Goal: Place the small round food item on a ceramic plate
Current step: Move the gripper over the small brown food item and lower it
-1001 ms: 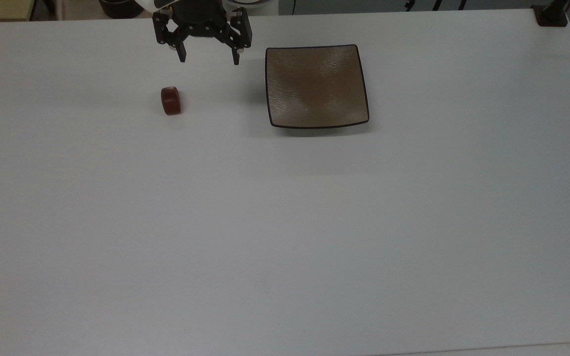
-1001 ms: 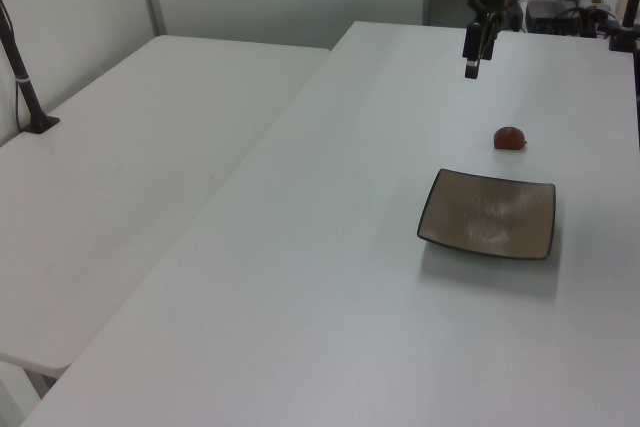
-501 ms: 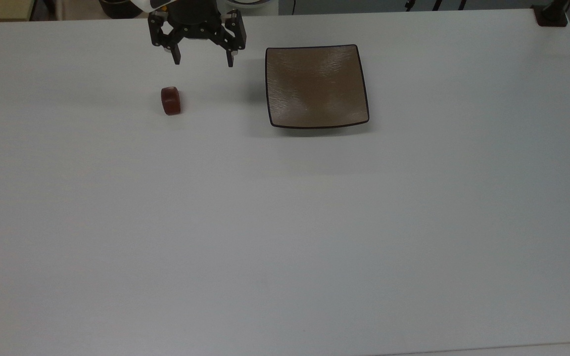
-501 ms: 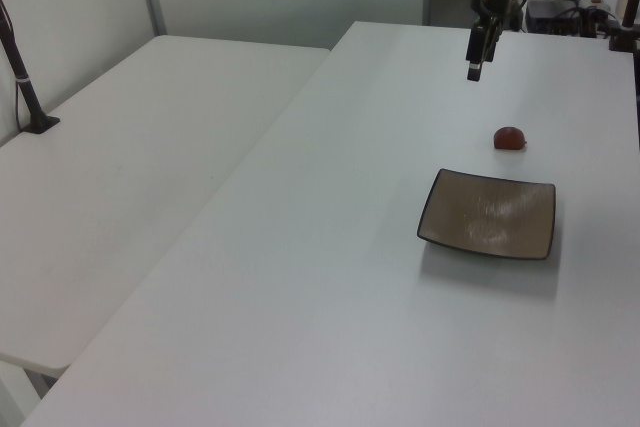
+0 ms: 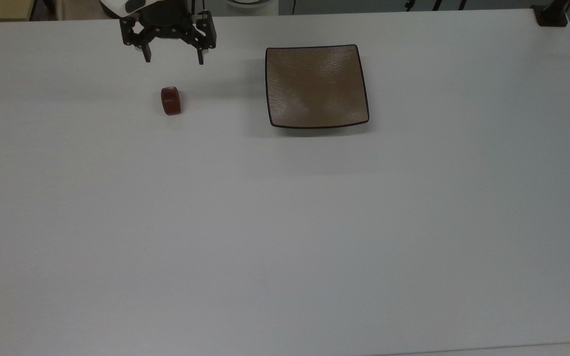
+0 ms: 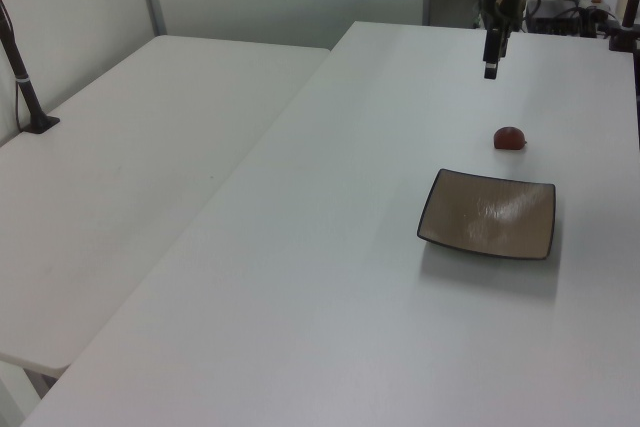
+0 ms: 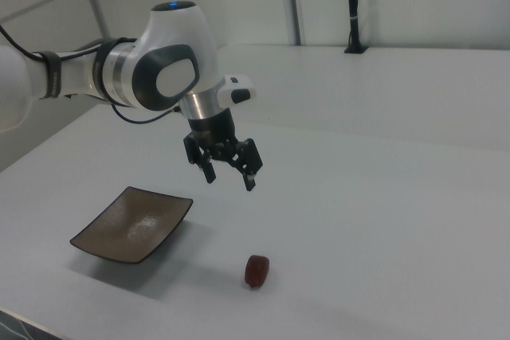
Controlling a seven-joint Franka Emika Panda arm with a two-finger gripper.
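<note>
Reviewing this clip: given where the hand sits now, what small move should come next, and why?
Probably lower the open hand onto the small reddish-brown food piece. In the top view the hand is nearly lined up with the piece but in the right view it hangs well above it, and the square brown plate has nothing on it.

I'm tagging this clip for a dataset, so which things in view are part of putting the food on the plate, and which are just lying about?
Part of the job:
- small dark reddish-brown round food chunk, on the table
- square brown ceramic plate with a thin dark rim, bare
- black two-finger gripper, open, above the table

Just there:
- white table
- black post on the neighbouring table
</note>
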